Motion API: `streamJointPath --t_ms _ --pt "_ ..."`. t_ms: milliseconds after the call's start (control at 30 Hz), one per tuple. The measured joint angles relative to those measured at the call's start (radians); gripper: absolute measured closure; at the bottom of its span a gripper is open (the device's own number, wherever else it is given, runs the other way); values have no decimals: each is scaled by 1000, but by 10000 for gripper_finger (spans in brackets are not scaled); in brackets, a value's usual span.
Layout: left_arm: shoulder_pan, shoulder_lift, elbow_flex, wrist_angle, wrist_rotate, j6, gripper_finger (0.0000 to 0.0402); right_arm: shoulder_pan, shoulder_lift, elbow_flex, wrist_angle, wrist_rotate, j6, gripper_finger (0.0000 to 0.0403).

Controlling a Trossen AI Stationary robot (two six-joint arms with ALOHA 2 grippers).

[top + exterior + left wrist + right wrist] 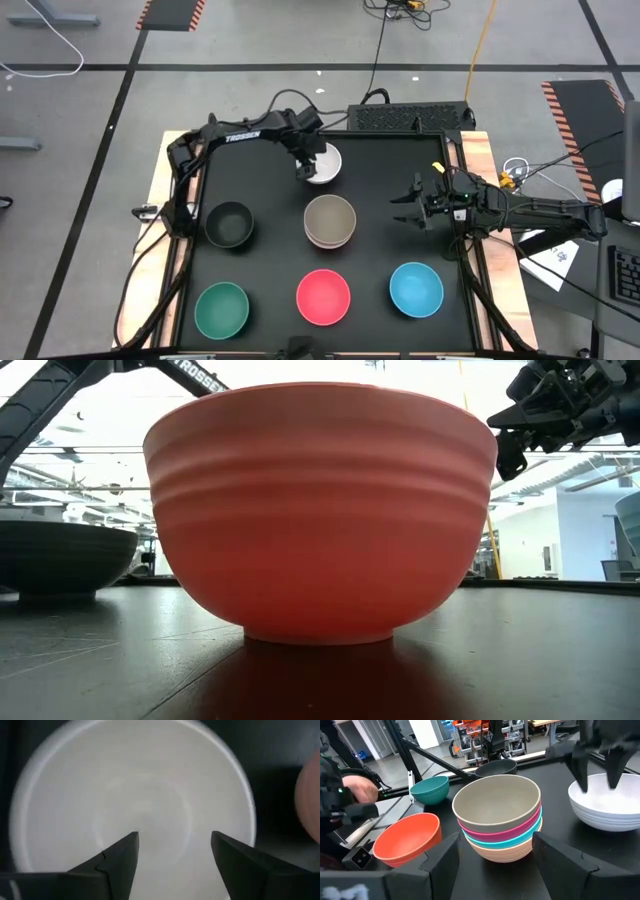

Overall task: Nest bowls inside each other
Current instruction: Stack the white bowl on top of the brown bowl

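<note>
Open black mat (375,190) between white bowl (325,165), taupe stack (330,221) and right tool (407,207).

Two dark jointed arms, white lettering on the left arm (243,134), each ending in a black two-fingered tool.

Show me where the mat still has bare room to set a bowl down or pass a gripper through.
Bare mat: the back left corner behind the black bowl, and the right side between the white bowl and blue bowl, though the open right gripper hovers there. Crowded: the front row of green bowl, red bowl and blue, and around the centre stack.
</note>
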State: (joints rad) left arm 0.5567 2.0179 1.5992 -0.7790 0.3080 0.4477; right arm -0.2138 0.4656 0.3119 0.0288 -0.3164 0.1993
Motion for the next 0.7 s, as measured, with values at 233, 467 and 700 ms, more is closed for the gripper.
streamJointPath --t_ms 233,467,700 --pt "26 -84 -6 -45 -4 5 148 0 0 0 3 -2 25 165" --pt "49 -162 -7 -57 -2 14 148 7 0 0 4 -3 45 165" --pt "81 -170 -8 -35 -10 -13 148 59 0 0 7 -2 61 165"
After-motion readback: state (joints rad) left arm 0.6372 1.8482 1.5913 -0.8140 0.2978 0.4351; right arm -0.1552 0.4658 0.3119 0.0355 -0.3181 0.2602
